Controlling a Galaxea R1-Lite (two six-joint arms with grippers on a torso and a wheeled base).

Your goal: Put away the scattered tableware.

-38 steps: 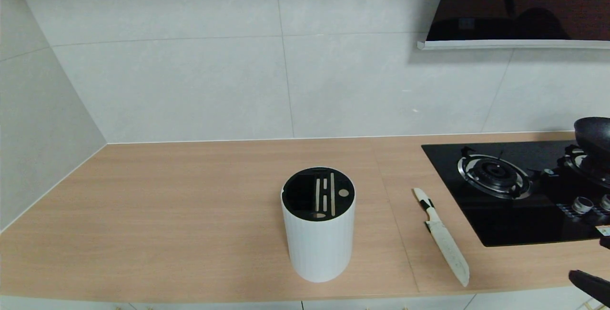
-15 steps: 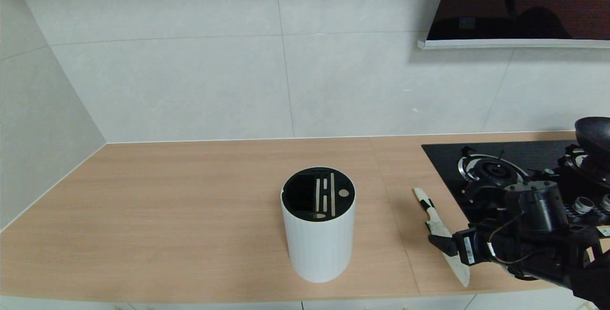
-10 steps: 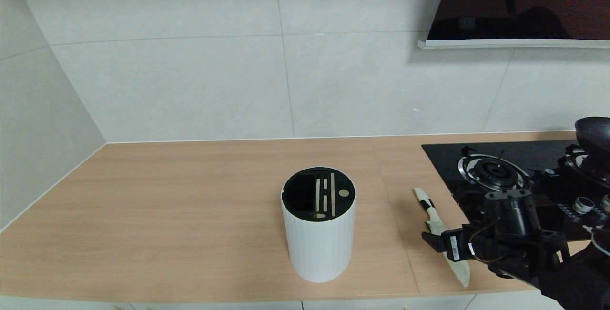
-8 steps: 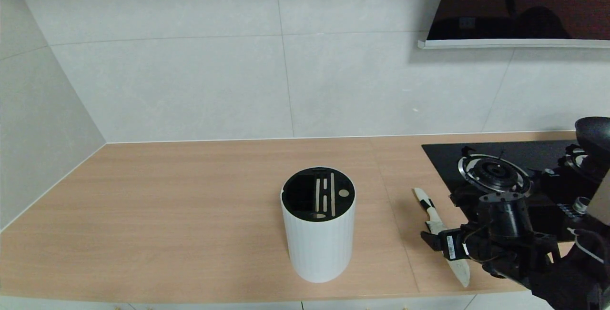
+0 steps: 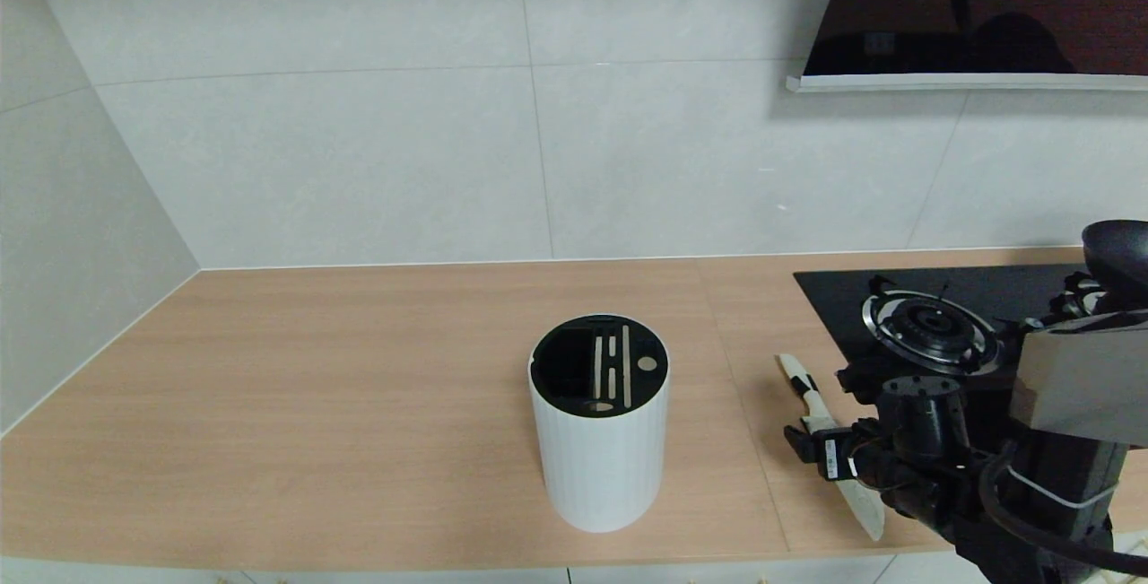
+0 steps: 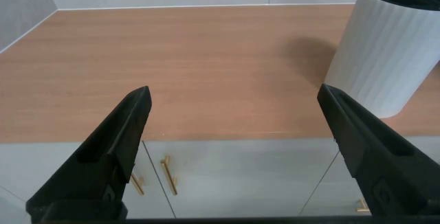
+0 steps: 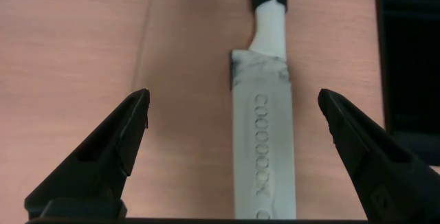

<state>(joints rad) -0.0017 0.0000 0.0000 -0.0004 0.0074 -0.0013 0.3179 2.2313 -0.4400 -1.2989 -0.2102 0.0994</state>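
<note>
The knife is lying flat on the desk, handle toward the wall and blade toward the near edge. That probably explains the pose of the right fingers. They are hovering over it, spread wide and holding nothing, with one finger on each side of the blade. The line between them is crossing the knife's length, so closing would likely pinch the blade across its width, near where it meets the handle.

The knife is sitting between the two right fingers and below them, touching neither. It is lying a little nearer the finger on the side of the hob than the other one. How high the fingers are hanging above the blade cannot be told. The handle is running away past the fingertips, while the blade is passing under the gap between them.

The holder is standing upright on the desk with its slotted top facing up, seemingly ready to take the blade from above. It is well apart from the right fingers, on the side away from the hob.

The left fingers are also standing apart and empty. They are held out level, short of the desk's front edge, likely parked out of the way, with the holder beyond one fingertip.
</note>
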